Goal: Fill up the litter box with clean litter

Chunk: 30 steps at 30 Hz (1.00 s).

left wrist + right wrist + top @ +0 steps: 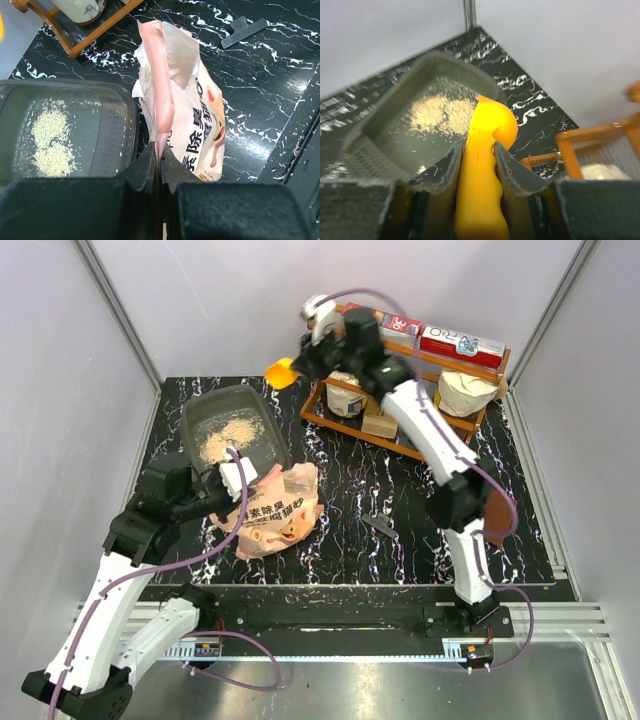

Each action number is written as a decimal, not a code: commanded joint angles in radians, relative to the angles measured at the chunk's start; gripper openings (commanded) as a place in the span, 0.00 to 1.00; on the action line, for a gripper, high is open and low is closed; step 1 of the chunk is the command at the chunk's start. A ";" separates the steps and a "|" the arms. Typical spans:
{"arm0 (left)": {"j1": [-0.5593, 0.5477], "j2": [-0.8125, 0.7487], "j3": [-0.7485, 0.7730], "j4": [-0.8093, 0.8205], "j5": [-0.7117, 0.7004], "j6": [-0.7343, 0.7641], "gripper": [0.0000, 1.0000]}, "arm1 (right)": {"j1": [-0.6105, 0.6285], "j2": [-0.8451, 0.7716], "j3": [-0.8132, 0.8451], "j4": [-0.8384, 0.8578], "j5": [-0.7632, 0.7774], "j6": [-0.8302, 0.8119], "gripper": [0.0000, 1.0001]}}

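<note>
The dark grey litter box (200, 410) sits at the back left with a patch of pale beige litter (228, 435) on its floor; it also shows in the left wrist view (125, 115) and the right wrist view (380, 120). The pink-orange pig bag (280, 505) stands just in front of the box, top open. My left gripper (237, 480) is shut on the bag's pink top edge (157, 100). My right gripper (305, 358) is shut on the yellow scoop (482, 150), held in the air beyond the box's far right corner; its bowl (281, 371) points left.
An orange wooden rack (400, 415) with jars and boxes stands at the back right. A dark grey bag clip (378, 526) lies on the black marbled table right of the bag; it also shows in the left wrist view (243, 31). White walls close in on three sides.
</note>
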 commanded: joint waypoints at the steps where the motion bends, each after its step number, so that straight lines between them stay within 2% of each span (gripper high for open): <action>1: 0.013 -0.006 0.015 0.169 0.027 -0.074 0.00 | -0.138 -0.192 0.100 -0.221 -0.274 0.188 0.00; 3: 0.025 -0.003 0.006 0.203 0.035 -0.108 0.00 | -0.189 -0.207 0.169 -0.336 -0.395 0.189 0.00; 7: 0.059 0.008 0.004 0.259 0.064 -0.206 0.00 | -0.199 -0.273 0.128 -0.627 -0.527 0.056 0.00; 10: 0.067 0.017 0.009 0.278 0.081 -0.222 0.00 | -0.199 -0.313 0.022 -0.699 -0.581 0.038 0.00; 14: 0.067 0.026 0.012 0.279 0.083 -0.228 0.00 | -0.193 -0.324 -0.087 -0.697 -0.616 0.064 0.00; 20: 0.070 0.017 0.015 0.278 0.081 -0.229 0.00 | -0.146 -0.264 -0.054 -0.711 -0.586 0.041 0.00; 22: 0.073 0.016 0.018 0.278 0.079 -0.234 0.00 | -0.120 -0.235 -0.037 -0.763 -0.560 -0.026 0.00; 26: 0.075 0.016 0.032 0.276 0.087 -0.229 0.00 | 0.015 -0.157 0.020 -0.874 -0.319 -0.132 0.00; 27: 0.073 0.019 0.035 0.276 0.090 -0.226 0.00 | 0.027 -0.146 0.031 -0.881 -0.285 -0.115 0.00; 30: 0.075 0.025 0.052 0.275 0.099 -0.225 0.00 | 0.037 -0.155 0.002 -0.800 -0.131 0.090 0.00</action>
